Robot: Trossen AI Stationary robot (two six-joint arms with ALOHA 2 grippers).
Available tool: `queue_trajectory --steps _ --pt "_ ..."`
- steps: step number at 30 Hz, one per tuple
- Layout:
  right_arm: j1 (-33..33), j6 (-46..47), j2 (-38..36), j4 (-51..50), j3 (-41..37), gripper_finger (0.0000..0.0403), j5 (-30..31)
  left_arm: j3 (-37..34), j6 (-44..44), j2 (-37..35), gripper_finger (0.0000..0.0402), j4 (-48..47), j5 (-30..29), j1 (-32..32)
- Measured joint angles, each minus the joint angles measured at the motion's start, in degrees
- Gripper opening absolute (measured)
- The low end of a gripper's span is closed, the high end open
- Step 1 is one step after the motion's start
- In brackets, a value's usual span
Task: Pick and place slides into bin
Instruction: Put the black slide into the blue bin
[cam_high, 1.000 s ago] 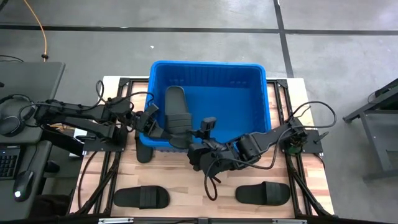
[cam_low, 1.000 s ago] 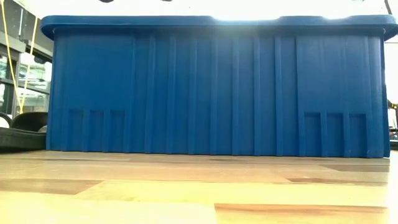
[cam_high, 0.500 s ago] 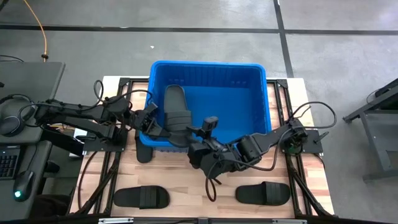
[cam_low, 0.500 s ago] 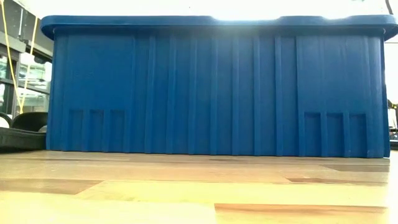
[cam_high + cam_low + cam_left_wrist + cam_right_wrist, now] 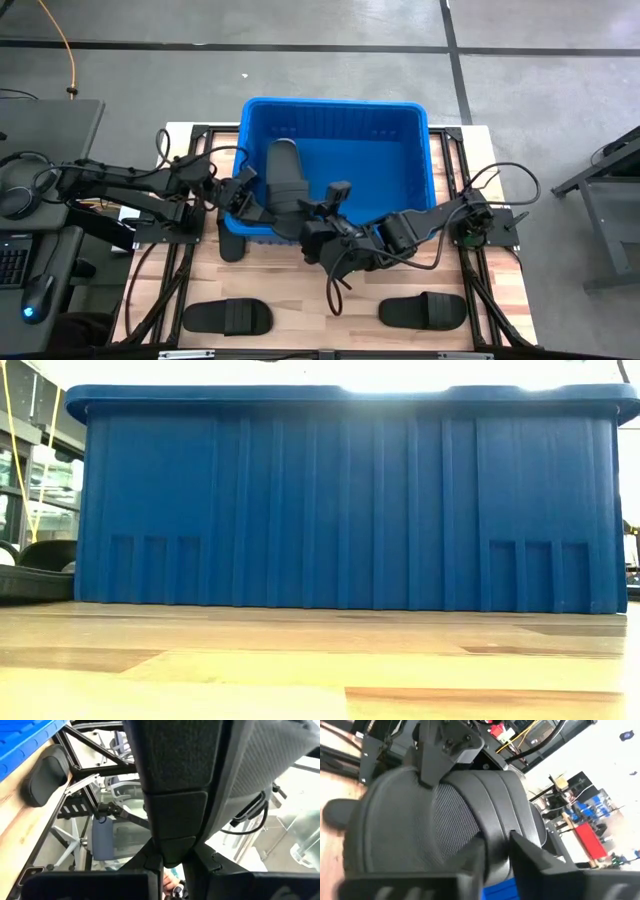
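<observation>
Right gripper (image 5: 308, 226) has barely moved, now right against heel end of black slide (image 5: 285, 180) I'm holding over near wall. Its jaws have drawn in from wider setting; from my views can't tell whether they've bitten on slide yet. Slide itself has tipped slightly, toe end swung a touch toward bin's middle. Left gripper (image 5: 246, 205) has stayed put.
</observation>
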Motion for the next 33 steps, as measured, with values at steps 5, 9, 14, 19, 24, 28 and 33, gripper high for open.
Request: queue_trajectory --steps 5,9,14,19,24,28,33 --pt "-0.8 5.2 0.0 -0.2 0.2 0.0008 0.2 0.0 0.3 0.0 0.0037 0.0 -0.8 0.1" --pt "-1.4 8.5 0.1 -2.0 0.2 0.0002 0.7 0.0 1.3 0.0 0.0081 -1.0 -1.1 0.1" --pt "-1.4 11.6 0.1 -7.9 0.2 0.0001 1.5 0.0 6.5 -0.3 0.0161 -6.7 -0.8 0.1" --pt "-1.4 15.1 0.0 -11.8 0.3 0.0000 2.8 0.0 7.9 -0.2 0.0244 -12.7 1.6 1.2" --pt "-1.8 18.1 0.0 -15.4 0.4 0.0000 -0.1 0.0 10.3 -0.2 0.0289 -12.8 2.6 1.2" --pt "-3.5 25.5 0.0 -23.0 0.4 0.0000 -4.6 0.0 9.6 -0.3 0.0294 -5.4 5.3 1.2" --pt "-5.8 31.2 0.0 -29.0 0.4 0.0000 -5.5 0.0 10.4 -4.7 0.0295 -2.6 2.7 1.2"
